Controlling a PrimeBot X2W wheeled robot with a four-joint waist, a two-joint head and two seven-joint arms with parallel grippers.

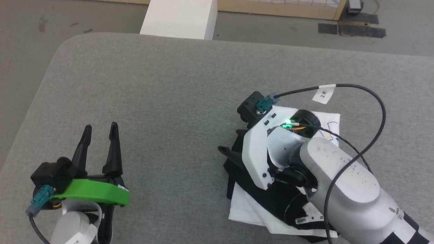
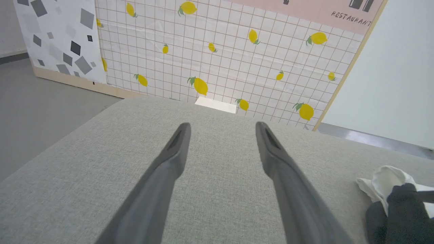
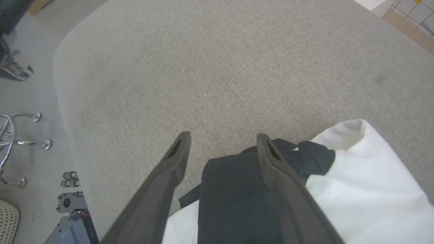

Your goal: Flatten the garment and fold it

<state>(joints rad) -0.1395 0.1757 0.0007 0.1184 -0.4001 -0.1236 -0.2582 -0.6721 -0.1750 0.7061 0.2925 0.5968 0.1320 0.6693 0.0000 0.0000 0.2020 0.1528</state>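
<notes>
1. A grey woven-fabric surface [image 1: 162, 84] with a rounded corner fills most of the head view. Grey floor [image 1: 20, 51] lies around it.
2. Past its far edge stand a white block [image 1: 179, 17] and a pale wooden baseboard [image 1: 278, 10], with dark mats [image 1: 359, 30] on the floor. The left wrist view shows a tiled wall panel printed with lemons [image 2: 220, 51] behind the surface.
3. The garment [image 1: 245, 208] lies on the right part of the surface as a compact folded bundle, beneath the right arm. Black cloth sits over white layers, and white corners stick out at the near and far ends.
4. A small lettered band [image 1: 305, 220] shows on the black part. The words are too small to read.
5. The right gripper [image 3: 223, 135] is well above the bundle's black fold with its fingers spread wide, clasping nothing. The cloth lies loose under them.
6. The left gripper [image 1: 100, 126] hovers over bare fabric, well apart from the garment, with its fingers also spread and empty.
</notes>
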